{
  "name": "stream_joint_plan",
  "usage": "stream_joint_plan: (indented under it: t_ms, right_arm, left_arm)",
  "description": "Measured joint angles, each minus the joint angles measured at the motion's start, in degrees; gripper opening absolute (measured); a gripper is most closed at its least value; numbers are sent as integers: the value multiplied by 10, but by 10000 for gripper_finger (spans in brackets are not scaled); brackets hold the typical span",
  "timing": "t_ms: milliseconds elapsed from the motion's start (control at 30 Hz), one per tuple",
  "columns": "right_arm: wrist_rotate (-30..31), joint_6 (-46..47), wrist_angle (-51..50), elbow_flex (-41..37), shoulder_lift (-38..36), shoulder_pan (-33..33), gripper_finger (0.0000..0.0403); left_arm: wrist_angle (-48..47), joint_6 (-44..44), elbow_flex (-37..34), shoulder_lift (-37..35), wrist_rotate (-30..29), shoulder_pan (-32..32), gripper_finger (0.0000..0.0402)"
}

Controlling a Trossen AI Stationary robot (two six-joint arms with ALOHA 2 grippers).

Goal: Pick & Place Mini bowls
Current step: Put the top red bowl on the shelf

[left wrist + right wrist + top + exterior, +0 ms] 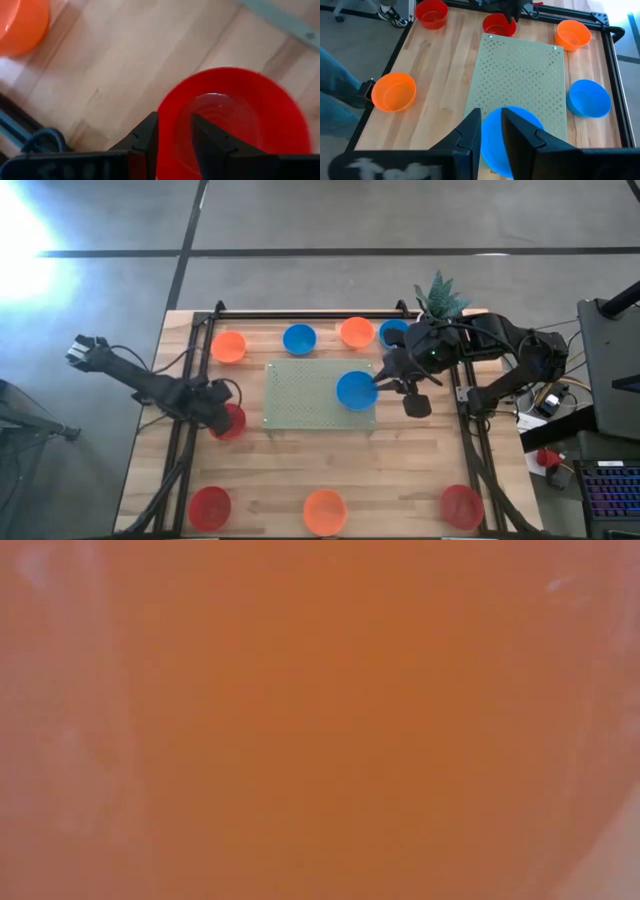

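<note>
blue bowl [356,391] sits on the mat [305,408], right gripper [378,383] high above it; left gripper [224,418] likewise is above a red bowl [231,422].

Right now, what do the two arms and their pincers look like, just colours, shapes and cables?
Both arms are dark, nearly black, jointed, with thin black cables looping along them. Each ends in two flat, angular black fingers: the left pincer and the right pincer. Faint pale lettering, unreadable, marks each wrist housing.
</note>
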Motion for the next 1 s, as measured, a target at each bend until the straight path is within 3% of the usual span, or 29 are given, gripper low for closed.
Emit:
stream_joint_plan:
  t_ms: [433,633,1000]
  right_arm:
    - [0,0,1,0,0,0,73]
    - [0,0,1,0,0,0,69]
    - [0,7,2,0,0,0,71]
  left_arm:
    - [15,-52,-7,7,3,61,105]
    - [23,-13,-6,21,58,117,105]
    - [44,51,-6,67,99,198,105]
